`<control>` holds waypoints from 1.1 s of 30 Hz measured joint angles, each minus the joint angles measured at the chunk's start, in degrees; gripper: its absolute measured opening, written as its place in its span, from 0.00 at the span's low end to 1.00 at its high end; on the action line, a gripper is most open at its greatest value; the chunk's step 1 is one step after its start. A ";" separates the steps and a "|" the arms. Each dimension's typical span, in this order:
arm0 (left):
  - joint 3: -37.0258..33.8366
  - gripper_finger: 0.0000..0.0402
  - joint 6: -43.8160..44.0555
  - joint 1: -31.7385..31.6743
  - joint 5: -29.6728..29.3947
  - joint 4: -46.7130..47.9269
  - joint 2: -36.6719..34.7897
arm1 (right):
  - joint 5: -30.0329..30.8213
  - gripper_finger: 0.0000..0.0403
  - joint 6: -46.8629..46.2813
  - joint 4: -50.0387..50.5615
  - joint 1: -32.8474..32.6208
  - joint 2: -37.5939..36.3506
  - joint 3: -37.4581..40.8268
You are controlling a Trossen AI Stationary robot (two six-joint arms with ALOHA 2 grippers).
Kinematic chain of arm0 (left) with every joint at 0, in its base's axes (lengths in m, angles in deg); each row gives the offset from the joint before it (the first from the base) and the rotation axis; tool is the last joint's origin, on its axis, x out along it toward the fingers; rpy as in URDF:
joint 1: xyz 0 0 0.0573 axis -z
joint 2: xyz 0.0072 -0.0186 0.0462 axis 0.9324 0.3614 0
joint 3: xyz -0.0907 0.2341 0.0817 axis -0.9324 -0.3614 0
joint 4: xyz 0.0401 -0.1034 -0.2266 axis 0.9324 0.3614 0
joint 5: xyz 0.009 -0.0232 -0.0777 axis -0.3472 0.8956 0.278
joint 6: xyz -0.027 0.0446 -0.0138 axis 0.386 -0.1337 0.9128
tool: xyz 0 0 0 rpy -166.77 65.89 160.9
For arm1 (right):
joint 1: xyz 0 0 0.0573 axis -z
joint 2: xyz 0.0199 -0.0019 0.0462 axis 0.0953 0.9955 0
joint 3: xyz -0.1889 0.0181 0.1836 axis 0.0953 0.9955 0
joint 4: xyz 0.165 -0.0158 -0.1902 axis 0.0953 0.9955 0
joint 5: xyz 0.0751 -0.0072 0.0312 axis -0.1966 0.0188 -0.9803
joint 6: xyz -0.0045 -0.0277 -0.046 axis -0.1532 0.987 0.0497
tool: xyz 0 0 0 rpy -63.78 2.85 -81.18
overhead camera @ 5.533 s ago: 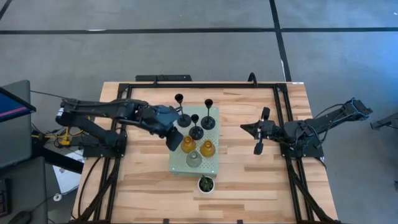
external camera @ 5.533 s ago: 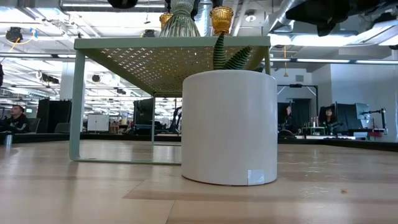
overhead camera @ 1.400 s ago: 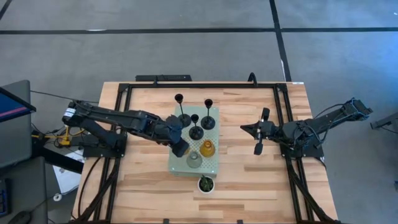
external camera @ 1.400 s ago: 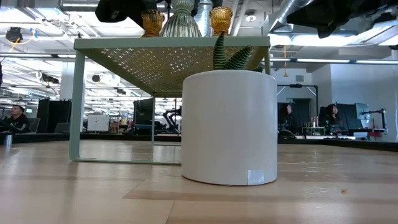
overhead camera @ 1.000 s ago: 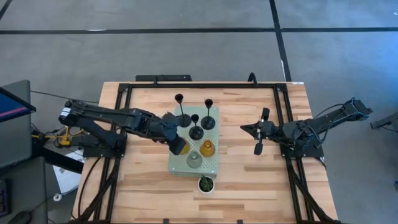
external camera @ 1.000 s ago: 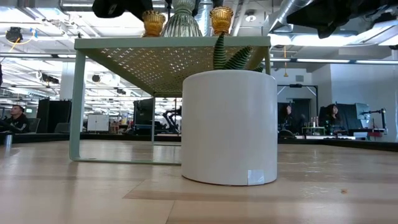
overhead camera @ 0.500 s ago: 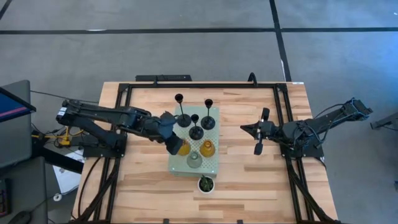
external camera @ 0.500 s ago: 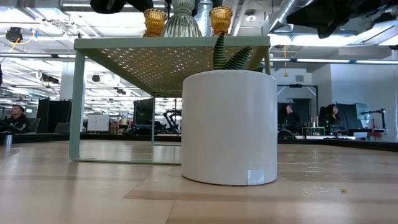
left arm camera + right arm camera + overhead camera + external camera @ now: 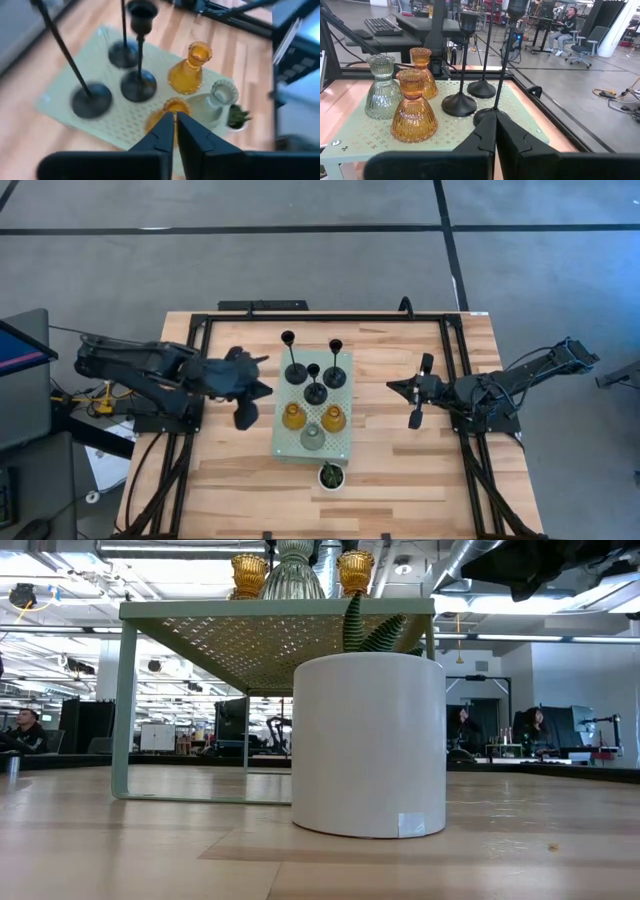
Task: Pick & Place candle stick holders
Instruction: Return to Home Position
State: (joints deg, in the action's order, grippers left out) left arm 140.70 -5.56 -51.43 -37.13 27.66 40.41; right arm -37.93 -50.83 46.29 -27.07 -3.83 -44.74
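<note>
The pale green board (image 9: 341,448) carries the candle stick holders. Three black ones (image 9: 315,392) stand on their round bases on its far half. Two amber glass ones (image 9: 292,416) (image 9: 333,418) and a clear-grey one (image 9: 312,437) stand on its near half. My left gripper (image 9: 266,390) hangs shut just left of the board, holding nothing. In its wrist view the nearest amber holder (image 9: 167,111) shows just past my left gripper (image 9: 175,131). My right gripper (image 9: 394,386) waits shut to the right of the board, pointing at the holders (image 9: 414,112).
A small green plant in a white pot (image 9: 331,475) stands on the table at the board's near edge and fills the low view (image 9: 369,745). A black frame (image 9: 455,370) runs round the table. Bare wood lies at the table's near side.
My left gripper has drawn back from the left amber holder toward the table's left edge, rising and rolling about its own axis. That holder stays standing alone on the board. My right arm has kept still.
</note>
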 joint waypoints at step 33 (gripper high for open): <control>-40.15 0.01 -25.90 26.96 -21.94 -20.46 -28.70 | -12.62 0.00 -3.45 17.17 -0.09 -15.50 0.01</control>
State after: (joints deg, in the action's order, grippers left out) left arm 100.56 -31.46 -24.47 -59.07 7.20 11.70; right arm -50.55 -54.28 63.47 -27.16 -19.33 -44.74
